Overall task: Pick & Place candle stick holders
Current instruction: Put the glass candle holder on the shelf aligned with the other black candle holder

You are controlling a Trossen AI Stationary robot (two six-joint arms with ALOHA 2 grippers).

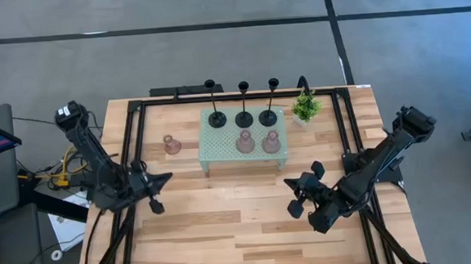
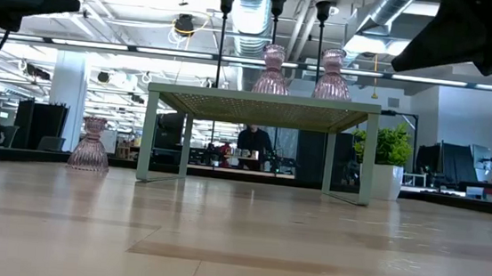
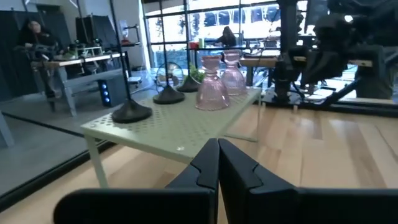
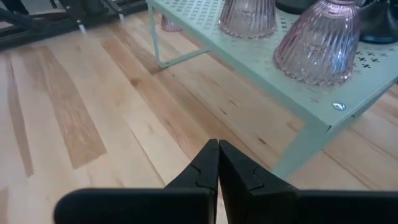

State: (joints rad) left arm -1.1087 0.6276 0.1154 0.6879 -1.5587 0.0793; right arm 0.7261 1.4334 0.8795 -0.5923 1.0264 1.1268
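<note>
My left fingers: pressed together with nothing in them. They hang over the table on the left side, away from the tray.
My right fingers: pressed together too, holding nothing. They hang over the table in front of the tray's right end.
Green tray: a little pale green stand with holes in it. It sits near the far middle of the table.
Black candle holders: three in a row along the back of the tray, one at the left, one in the middle, one at the right. All stand up straight.
Pink glass holders on the tray: two side by side, one in the middle and one at the right, in front of the black ones.
Pink glass holder off the tray: it stands alone on the table, just left of the tray.
Little plant: at the tray's far right corner.
</note>
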